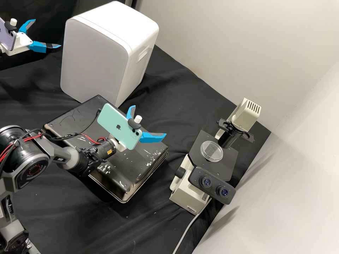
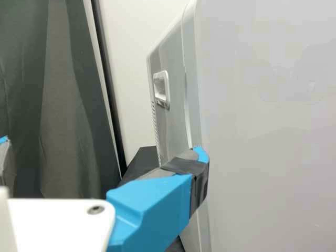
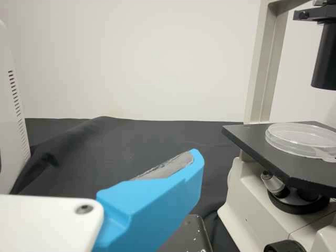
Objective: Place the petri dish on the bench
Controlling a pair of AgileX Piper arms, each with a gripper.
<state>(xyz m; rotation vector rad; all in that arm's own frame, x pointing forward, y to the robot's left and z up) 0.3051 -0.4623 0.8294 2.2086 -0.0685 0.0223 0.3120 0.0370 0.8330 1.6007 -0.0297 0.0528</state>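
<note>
the high camera stands off the arms and looks forward and down at a middling slant over the black table (image 1: 183, 88). it is far enough back to take in the white box (image 1: 106, 53), the dark tray (image 1: 141, 169) and the microscope (image 1: 183, 192).

the left wrist camera rides behind the left tool (image 1: 44, 33), very near the white box, and faces along its side toward the pale wall.

the right wrist camera sits behind the right tool (image 1: 148, 121), low over the tray, and faces level at the microscope's stage from close by. it shares the stage and petri dish (image 3: 304, 137) with the high view. the left wrist view shares the box with the high view.
</note>
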